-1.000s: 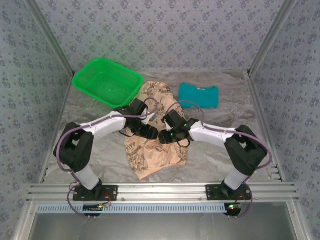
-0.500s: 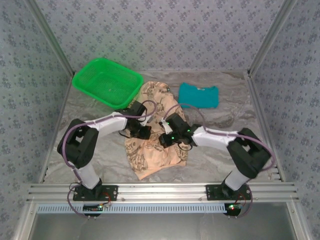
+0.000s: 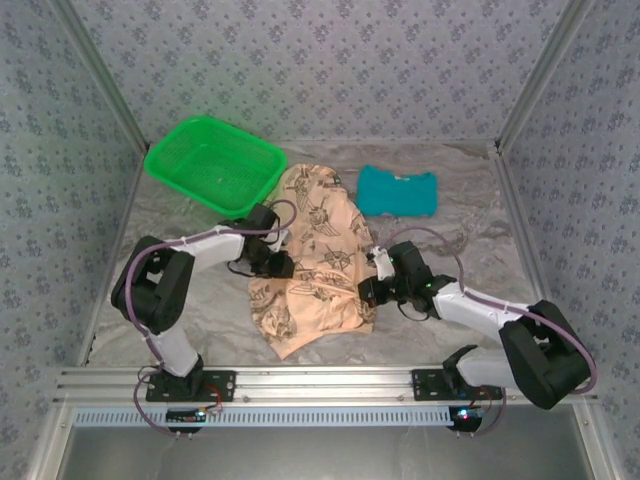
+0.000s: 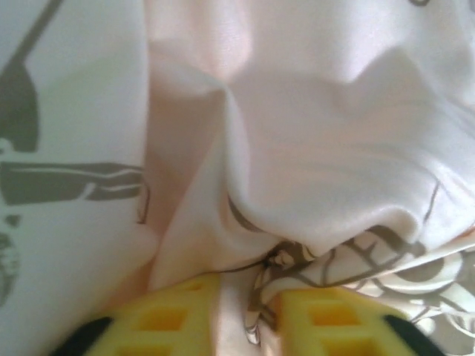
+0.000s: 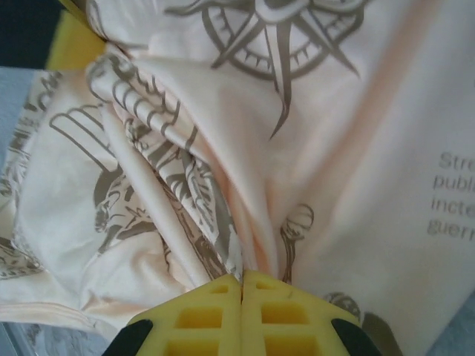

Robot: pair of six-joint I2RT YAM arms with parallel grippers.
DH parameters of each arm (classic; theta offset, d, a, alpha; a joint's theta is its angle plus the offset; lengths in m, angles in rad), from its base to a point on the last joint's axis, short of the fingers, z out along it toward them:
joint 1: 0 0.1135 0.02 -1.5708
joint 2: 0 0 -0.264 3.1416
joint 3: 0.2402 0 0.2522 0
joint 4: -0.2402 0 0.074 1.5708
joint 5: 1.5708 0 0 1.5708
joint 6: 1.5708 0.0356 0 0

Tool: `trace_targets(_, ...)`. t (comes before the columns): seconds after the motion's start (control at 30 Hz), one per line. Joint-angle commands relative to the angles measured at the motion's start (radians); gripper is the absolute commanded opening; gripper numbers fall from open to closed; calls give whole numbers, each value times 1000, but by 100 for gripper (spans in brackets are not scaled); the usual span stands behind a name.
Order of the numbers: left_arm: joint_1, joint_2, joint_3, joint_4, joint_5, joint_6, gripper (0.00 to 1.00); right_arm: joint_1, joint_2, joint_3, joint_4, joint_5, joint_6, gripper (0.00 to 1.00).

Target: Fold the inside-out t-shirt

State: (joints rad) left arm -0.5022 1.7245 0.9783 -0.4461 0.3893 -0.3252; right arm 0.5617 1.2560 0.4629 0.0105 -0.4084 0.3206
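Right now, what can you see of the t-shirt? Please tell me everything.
The t-shirt is soft peach-beige cloth with dark brown compass prints, paler on its reverse. It lies crumpled on the table between the arms. The right hand is shut on a gathered fold at its right edge. At its left edge a fold sits between the parted fingers of the left hand; whether they grip is unclear.

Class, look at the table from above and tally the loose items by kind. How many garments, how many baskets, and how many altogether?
Garments: 2 (peach printed t-shirt, teal folded garment)
Baskets: 1 (green basket)
Total: 3
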Motion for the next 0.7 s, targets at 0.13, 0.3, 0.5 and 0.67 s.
trace_targets(0.13, -120, -180, 58, -133, 5, 52, 48, 147, -124, 172, -315, 155, -261, 25)
trace_targets(0.3, -169, -152, 98, -100, -17, 81, 51, 156, -65, 243, -259, 151, -312, 29)
trace_targets(0.5, -168, -49, 108, -14, -27, 88, 53, 169, 140, 303, -188, 118, -298, 40)
trace_targets(0.67, -173, 27, 140, 19, -10, 75, 56, 159, 221, 299, -101, 160, -303, 40)
